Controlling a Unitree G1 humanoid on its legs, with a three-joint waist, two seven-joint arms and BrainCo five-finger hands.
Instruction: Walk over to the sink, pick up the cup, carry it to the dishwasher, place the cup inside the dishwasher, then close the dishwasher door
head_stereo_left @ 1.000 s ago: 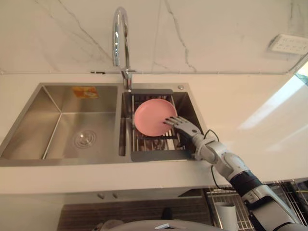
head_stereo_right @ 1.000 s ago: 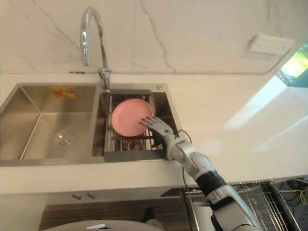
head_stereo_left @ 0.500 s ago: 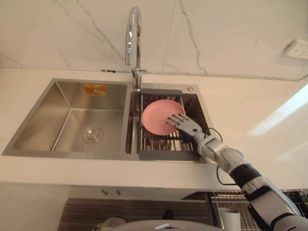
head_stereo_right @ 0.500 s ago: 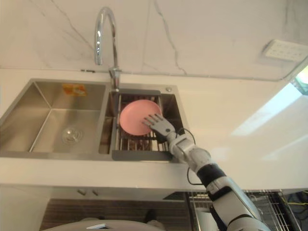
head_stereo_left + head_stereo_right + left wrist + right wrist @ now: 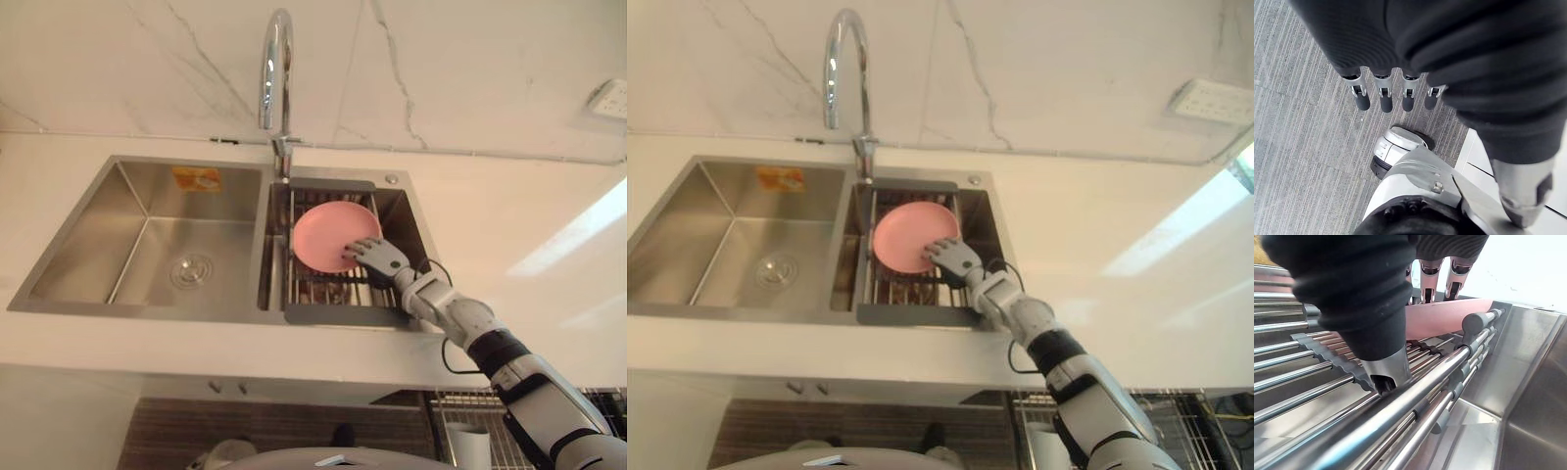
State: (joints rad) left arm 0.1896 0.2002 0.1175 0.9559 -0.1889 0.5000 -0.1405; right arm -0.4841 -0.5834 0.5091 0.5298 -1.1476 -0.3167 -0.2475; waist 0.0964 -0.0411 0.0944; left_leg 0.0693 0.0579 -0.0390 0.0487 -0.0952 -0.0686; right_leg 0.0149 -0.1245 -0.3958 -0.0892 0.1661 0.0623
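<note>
A pink plate (image 5: 328, 235) leans on the drying rack (image 5: 323, 291) over the sink's right basin. My right hand (image 5: 380, 258) is at the plate's lower right rim, fingers curled over the edge. In the right wrist view the plate (image 5: 1440, 318) sits between the fingers (image 5: 1430, 276) behind it and the thumb (image 5: 1386, 372), which rests on the rack bars. A white cup (image 5: 468, 446) stands in a wire rack below the counter at the lower right. My left hand (image 5: 1383, 100) hangs over the floor with relaxed fingers, holding nothing.
A tall chrome faucet (image 5: 276, 69) rises behind the sink. The left basin (image 5: 167, 245) has a drain and a sticker. White counter (image 5: 519, 235) stretches to the right, with a wall outlet (image 5: 609, 98) above it. The dishwasher's wire rack (image 5: 460, 406) shows under the counter edge.
The right hand's fingers, spread flat on the plate before, have curled onto its rim. The camera has shifted slightly.
</note>
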